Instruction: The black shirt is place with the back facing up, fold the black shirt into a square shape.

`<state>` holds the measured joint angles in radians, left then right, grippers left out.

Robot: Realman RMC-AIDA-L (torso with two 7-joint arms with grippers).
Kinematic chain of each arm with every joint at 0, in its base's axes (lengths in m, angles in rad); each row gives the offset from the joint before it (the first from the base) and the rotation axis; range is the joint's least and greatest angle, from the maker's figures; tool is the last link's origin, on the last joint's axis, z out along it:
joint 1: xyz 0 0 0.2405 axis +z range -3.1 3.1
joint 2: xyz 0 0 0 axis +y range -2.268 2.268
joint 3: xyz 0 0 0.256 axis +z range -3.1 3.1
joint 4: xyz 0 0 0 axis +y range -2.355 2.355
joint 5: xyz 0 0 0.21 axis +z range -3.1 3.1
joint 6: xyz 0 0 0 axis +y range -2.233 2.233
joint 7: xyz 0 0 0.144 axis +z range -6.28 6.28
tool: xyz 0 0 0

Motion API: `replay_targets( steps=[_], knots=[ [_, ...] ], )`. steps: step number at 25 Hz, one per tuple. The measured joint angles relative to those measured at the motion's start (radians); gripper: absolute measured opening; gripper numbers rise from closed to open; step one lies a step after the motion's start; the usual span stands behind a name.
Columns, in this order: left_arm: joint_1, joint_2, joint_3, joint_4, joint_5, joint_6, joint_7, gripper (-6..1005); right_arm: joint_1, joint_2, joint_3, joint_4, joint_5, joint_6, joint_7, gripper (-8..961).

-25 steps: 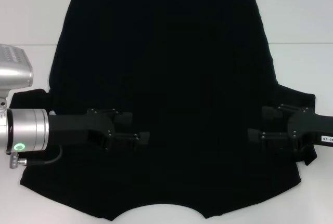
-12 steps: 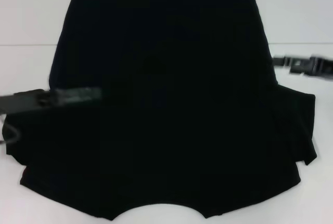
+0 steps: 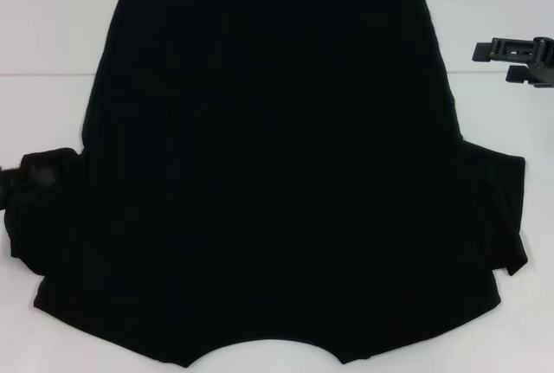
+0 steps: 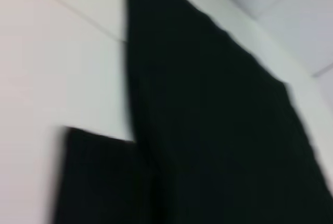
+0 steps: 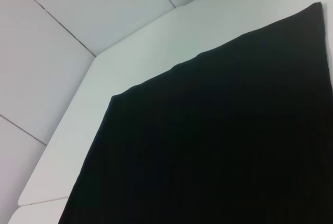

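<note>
Head view: left gripper (image 3: 19,178) blurred at the left frame edge over the sleeve, fingers cannot tell | black shirt (image 3: 277,165) flat, filling the frame centre on the white table (image 3: 52,35) | right gripper (image 3: 518,54) upper right, off the cloth, fingers fully open, empty | wrist views: shirt only, no fingers.

Right gripper (image 3: 517,57) hangs at the far right edge – fingers (image 3: 502,48) fully open – left gripper blurred at the left edge

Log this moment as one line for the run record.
shirt: flat on table, unfolded | right claw: in air off shirt's right edge, holding nothing | left claw: at shirt's left sleeve
</note>
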<state>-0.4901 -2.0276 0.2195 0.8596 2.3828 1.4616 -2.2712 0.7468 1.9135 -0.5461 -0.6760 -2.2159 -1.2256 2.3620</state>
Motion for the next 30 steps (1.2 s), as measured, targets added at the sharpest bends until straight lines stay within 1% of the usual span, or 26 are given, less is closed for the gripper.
replay_targets(
  steps=[2, 4, 7, 15, 19, 23, 26, 30],
  knots=[
    [0.007, -0.003, -0.002, 0.006, 0.023, -0.035, 0.014, 663, 0.001, 0.000, 0.000, 0.000, 0.000, 0.001, 0.001, 945],
    [0.020, -0.008, -0.004, 0.015, 0.038, -0.069, 0.053, 567, 0.000, 0.000, 0.000, 0.000, -0.001, 0.002, 0.001, 944],
    [0.031, -0.013, -0.005, 0.021, 0.044, -0.084, 0.086, 423, -0.006, -0.001, 0.004, -0.001, -0.001, 0.003, 0.002, 944],
    [0.043, -0.021, -0.001, 0.022, 0.103, -0.123, 0.087, 388, -0.011, -0.001, 0.005, 0.002, -0.001, 0.002, 0.002, 944],
    [0.051, -0.028, 0.004, 0.019, 0.108, -0.142, 0.084, 372, -0.010, -0.001, 0.004, 0.003, -0.001, 0.003, 0.003, 944],
    [0.054, -0.031, 0.010, 0.011, 0.111, -0.147, 0.082, 356, -0.010, -0.001, 0.005, 0.003, 0.001, 0.003, 0.003, 944],
    [0.048, -0.031, 0.023, -0.007, 0.119, -0.148, 0.081, 343, -0.009, -0.001, 0.008, 0.003, 0.003, 0.003, 0.003, 944],
    [0.035, -0.033, 0.064, -0.023, 0.126, -0.158, 0.066, 327, -0.009, -0.001, 0.010, 0.001, 0.003, 0.001, 0.003, 944]
  ],
)
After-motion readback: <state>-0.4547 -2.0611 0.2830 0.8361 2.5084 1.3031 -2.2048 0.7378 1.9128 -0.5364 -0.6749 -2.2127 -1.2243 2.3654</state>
